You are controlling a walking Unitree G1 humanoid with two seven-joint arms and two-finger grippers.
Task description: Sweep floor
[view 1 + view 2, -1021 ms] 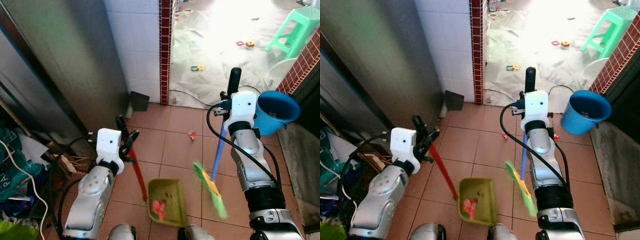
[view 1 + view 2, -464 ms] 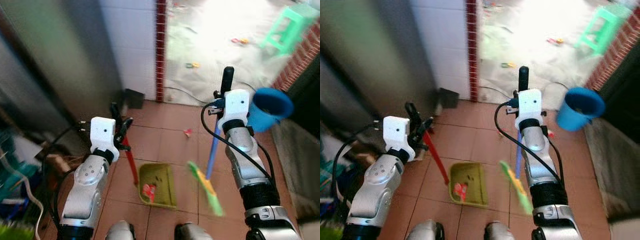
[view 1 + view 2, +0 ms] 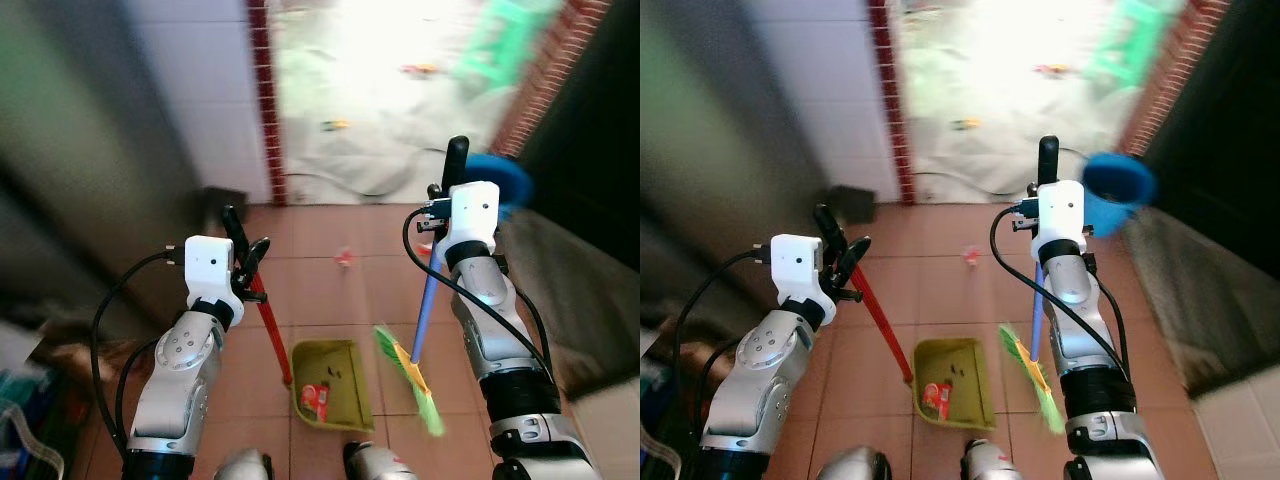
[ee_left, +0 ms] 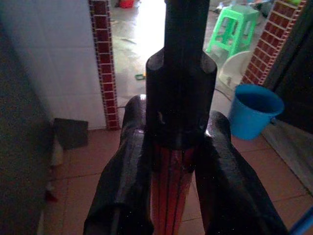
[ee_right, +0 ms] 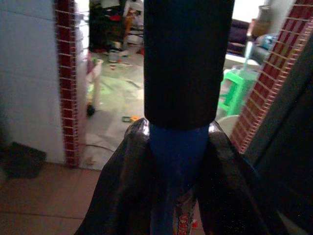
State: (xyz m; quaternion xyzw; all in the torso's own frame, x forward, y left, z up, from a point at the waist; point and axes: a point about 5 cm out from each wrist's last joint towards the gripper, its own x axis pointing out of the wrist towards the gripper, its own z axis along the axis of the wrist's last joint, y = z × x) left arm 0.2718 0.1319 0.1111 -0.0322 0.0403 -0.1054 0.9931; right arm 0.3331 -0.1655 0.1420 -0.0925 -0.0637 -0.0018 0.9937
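On the terracotta tile floor (image 3: 330, 290), my left gripper (image 3: 245, 262) pinches the red-handled dustpan (image 3: 330, 385), my right gripper (image 3: 452, 205) the blue broom (image 3: 410, 365). Next, I judge, sweeping the pink scrap (image 3: 345, 257) ahead into it.

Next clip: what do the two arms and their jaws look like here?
Both arms are silver, rounded metal segments with black rings at the joints. Each wrist carries a white boxy housing, and black cables loop from it down the forearm. The left gripper and right gripper have long, glossy black fingers.
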